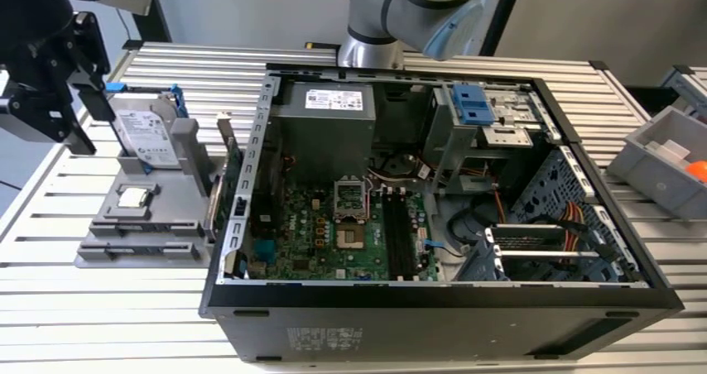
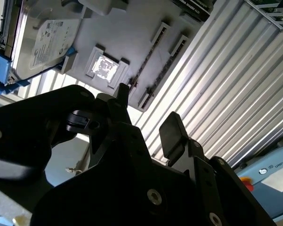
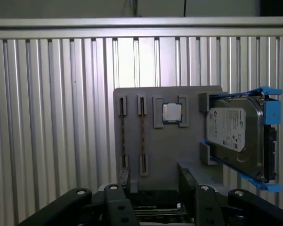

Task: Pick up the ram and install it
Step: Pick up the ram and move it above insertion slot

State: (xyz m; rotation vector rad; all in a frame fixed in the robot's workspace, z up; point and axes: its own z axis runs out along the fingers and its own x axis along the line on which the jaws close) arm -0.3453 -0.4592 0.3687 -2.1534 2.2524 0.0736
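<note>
A parts tray (image 1: 165, 246) lies on the surface (image 1: 88, 308), at the exterior view's left of the computer case (image 1: 442, 304). On the tray, the hard drive (image 1: 144, 134) stands behind the processor (image 1: 132, 197).

Exterior view looks evenly lit to me, soft light from overhead. Slats (image 1: 111, 308) bright, nearly washed out. Case (image 1: 442, 320) interior much dimmer, deep shadow down by cables, black front panel eats all detail. Second wrist view is harsh: strong glare streaks on slats, processor (image 2: 102, 66) blown to white patch, gripper (image 2: 148, 110) very dark, but I can still make out screws and links on it. First wrist view flatter, slats glowing in bright strip, mild sheen on drive (image 3: 233, 134) label, gripper underexposed.
</note>
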